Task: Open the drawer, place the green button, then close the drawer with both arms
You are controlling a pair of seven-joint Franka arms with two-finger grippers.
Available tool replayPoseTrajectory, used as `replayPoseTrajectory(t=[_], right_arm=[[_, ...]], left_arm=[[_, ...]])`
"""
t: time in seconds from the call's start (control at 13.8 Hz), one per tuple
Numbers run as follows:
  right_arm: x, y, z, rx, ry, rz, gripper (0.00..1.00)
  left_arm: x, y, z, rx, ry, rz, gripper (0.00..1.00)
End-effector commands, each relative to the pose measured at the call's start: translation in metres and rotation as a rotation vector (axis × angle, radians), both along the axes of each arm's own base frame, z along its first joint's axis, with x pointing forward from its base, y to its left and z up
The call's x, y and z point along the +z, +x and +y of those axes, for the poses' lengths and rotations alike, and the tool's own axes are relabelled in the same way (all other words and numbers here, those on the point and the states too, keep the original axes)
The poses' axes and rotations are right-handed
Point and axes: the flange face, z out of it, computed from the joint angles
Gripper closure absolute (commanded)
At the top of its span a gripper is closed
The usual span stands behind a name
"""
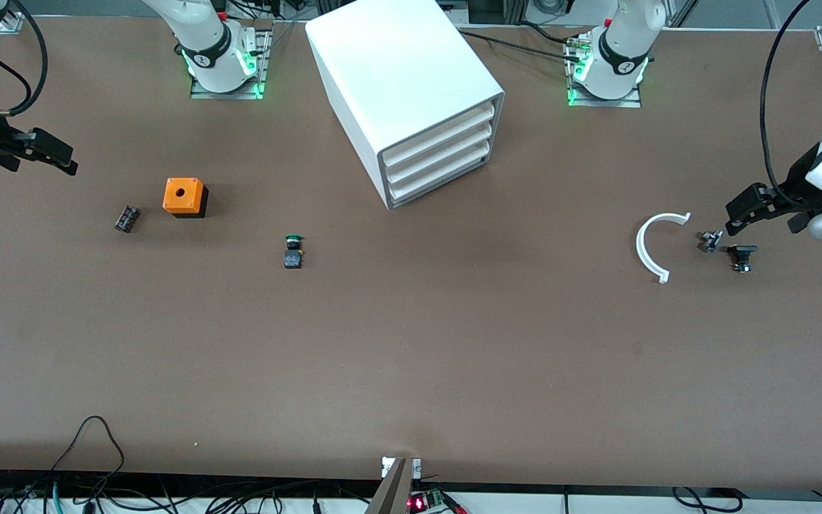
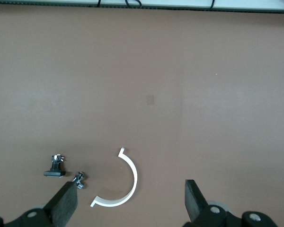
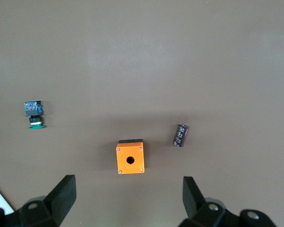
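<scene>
Right gripper (image 1: 61, 158) hangs wide open and empty over the table's right-arm end, near the orange box (image 1: 184, 197). Button (image 1: 294, 251) lies apart from both grippers, nearer the camera than the closed drawer (image 1: 439, 180). Left gripper (image 1: 738, 214) hangs wide open, empty, beside the white arc (image 1: 650, 248)

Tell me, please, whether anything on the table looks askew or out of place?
Only mildly: the cabinet sits turned at an angle to the table edge, and the button lies tipped on its side. Nothing looks spilled or damaged.
</scene>
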Motion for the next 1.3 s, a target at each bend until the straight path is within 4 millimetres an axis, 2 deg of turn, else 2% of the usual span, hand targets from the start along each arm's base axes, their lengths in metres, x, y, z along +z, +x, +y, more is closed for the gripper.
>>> replayPoseTrajectory(t=[0.0,0.36,0.58,0.79,0.94,1.16,1.23], right_arm=[[0.003,-0.003,0.000,0.001,0.001,0.001,0.00],[0.003,-0.003,0.001,0.000,0.007,0.001,0.00],[0.003,-0.003,0.001,0.026,0.014,-0.001,0.00],[-0.005,0.002,0.002,0.028,0.014,0.010,0.00],[-0.019,0.011,0.011,0.038,0.014,0.025,0.00],[-0.036,0.022,0.034,0.074,0.015,0.036,0.00],[-0.044,0.029,0.044,0.085,0.031,0.031,0.00]], left_arm=[[0.001,0.001,0.003,-0.039,0.016,0.028,0.00],[0.006,0.001,0.003,-0.038,0.016,0.017,0.00],[0.007,-0.003,0.005,-0.037,0.018,0.041,0.00],[0.006,-0.012,0.004,-0.038,0.017,0.094,0.00],[0.010,-0.021,0.004,-0.037,0.019,0.136,0.00],[0.025,-0.039,0.010,-0.023,0.028,0.134,0.00],[0.025,-0.045,0.009,-0.022,0.029,0.142,0.00]])
